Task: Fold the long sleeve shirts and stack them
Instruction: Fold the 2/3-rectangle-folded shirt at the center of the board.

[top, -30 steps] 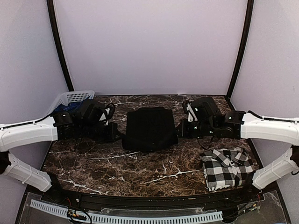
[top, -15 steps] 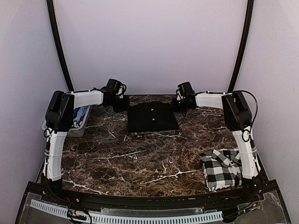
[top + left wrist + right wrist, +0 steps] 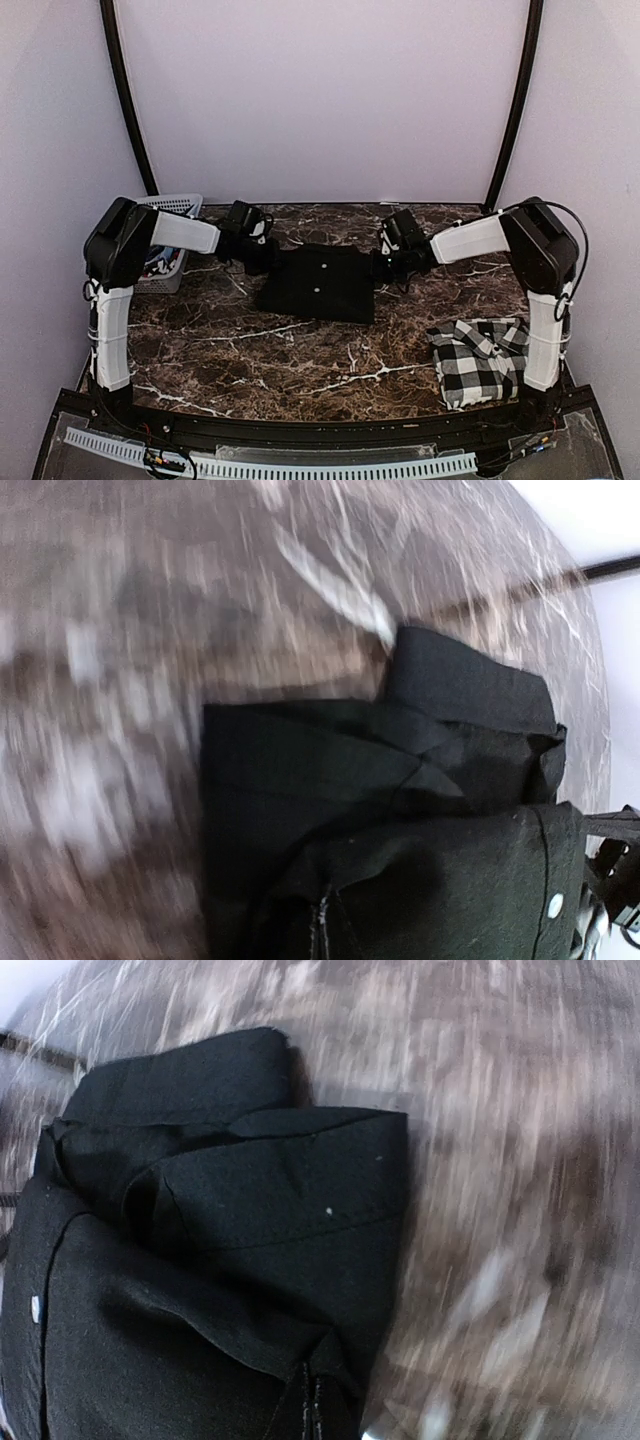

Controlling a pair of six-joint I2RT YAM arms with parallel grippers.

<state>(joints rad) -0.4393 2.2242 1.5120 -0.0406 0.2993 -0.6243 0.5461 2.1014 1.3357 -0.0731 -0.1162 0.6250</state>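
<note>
**A:** Both arms have drawn in toward their bases since half a second ago. The black shirt point(image 3: 318, 285) came with them, away from the far edge of the table point(image 3: 250, 350), and it now lies mostly flat.

**B:** In the top view, where do the tools sit?

**A:** The left gripper point(image 3: 266, 254) is at the shirt's far left corner and the right gripper point(image 3: 386, 262) at its far right corner, with the shirt spread between them. Both pairs of jaws are pressed together, each pinching the cloth.

**B:** And the other shirt?

**A:** The checked shirt point(image 3: 482, 360) lies bundled to the right of the right gripper, nearer the bases and well apart from it. A white basket point(image 3: 165, 208) stands out to the left of the left gripper.

**B:** Left wrist view?

**A:** The marble is blurred. Layered black cloth fills the lower right and rises to the tool at the bottom edge, with one white button point(image 3: 555, 905) showing.

**B:** Right wrist?

**A:** Much the same: layered black cloth on the left, gathered up toward the tool at the bottom edge
</note>
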